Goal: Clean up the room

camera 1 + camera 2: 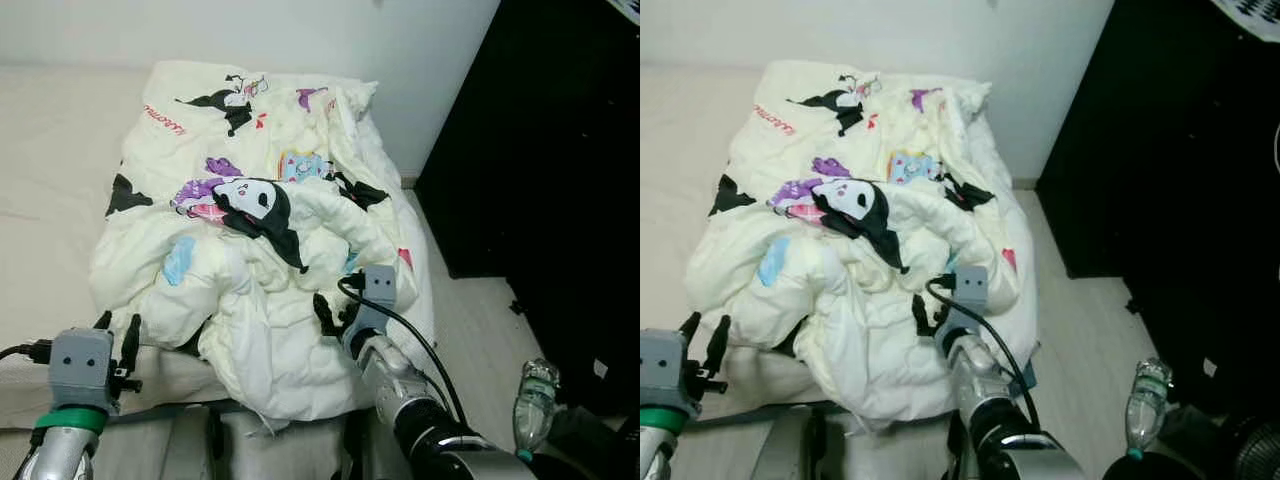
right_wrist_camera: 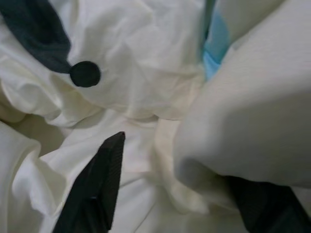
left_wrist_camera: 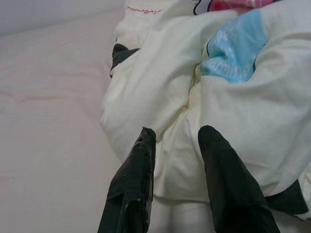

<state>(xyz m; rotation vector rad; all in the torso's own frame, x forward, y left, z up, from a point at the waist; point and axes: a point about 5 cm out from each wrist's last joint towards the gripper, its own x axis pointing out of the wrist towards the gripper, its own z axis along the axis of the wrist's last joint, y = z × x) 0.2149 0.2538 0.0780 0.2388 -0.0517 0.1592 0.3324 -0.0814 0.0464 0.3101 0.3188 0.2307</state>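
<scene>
A crumpled cream comforter [image 1: 265, 260], printed with black, purple and blue cartoon figures, lies heaped on the right half of a bed [image 1: 50, 180] whose pale sheet is bare on the robot's left. The comforter's near edge hangs over the foot of the bed. The right gripper [image 1: 335, 315] is pushed into the folds at the comforter's near right part; in the right wrist view its 2 black fingers [image 2: 95, 187] are spread, with a thick fold of cream fabric bulging between them and covering much of the far finger, though a firm pinch cannot be made out. The left gripper [image 1: 117, 340] sits at the near left edge of the heap, by the foot of the bed; in the left wrist view its 2 fingers [image 3: 133, 182] stand apart, their tips just at the comforter's rim where it meets the sheet, nothing held between them. To the right of the bed stands a tall black cabinet [image 1: 540, 150] against the white wall [image 1: 420, 60]. On the light floor [image 1: 475, 330] near the cabinet, at the robot's right, lies a clear plastic bottle [image 1: 535, 405], on its side.
</scene>
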